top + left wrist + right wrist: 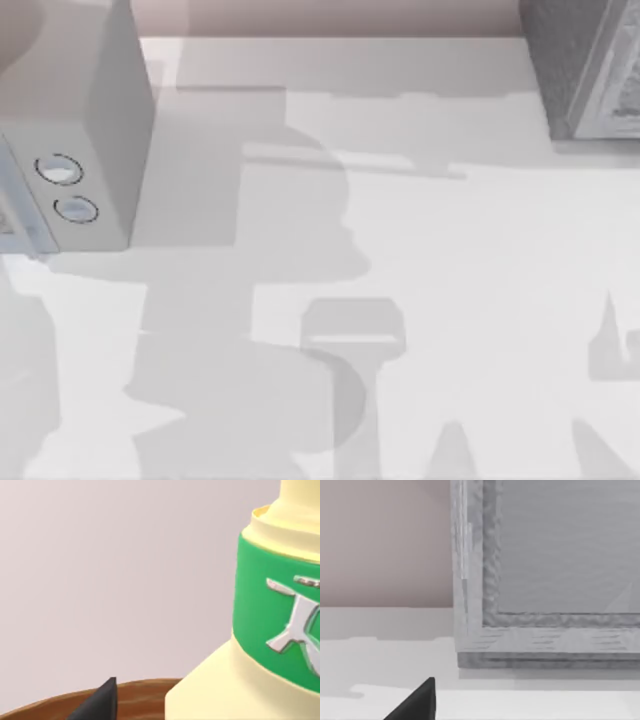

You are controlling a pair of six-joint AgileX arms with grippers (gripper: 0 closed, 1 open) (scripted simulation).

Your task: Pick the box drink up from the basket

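Here, in my left wrist view, the box drink (250, 645) stood very close to my left end effector (97, 702), its green band and pale yellow shoulder looming large, with the brown curved rim of the basket (145, 692) below it. One dark fingertip (102, 700) of that end effector showed beside the drink; I could not tell whether the fingers were wide, narrow, or closed on anything, nor whether the tip touched the drink. The drink appeared upright, at or just above the basket rim.

In the right wrist view, my right end effector (417, 702) showed one dark fingertip over the white surface (380, 655), facing a grey framed box (545, 580); its opening likewise could not be read, and I judged that arm idle. From above, the surface (450, 250) carried a grey box with two round dials (70, 150) at its left and another grey box (590, 70) at its far right corner.

Risks, as judged from this moment: the grip point sat near the tapering shoulder, so the drink could slip downward or tilt if the fingers bore on the slope. A tilted drink could catch the basket rim and drag the basket. A shallow grip could let the drink drop back.
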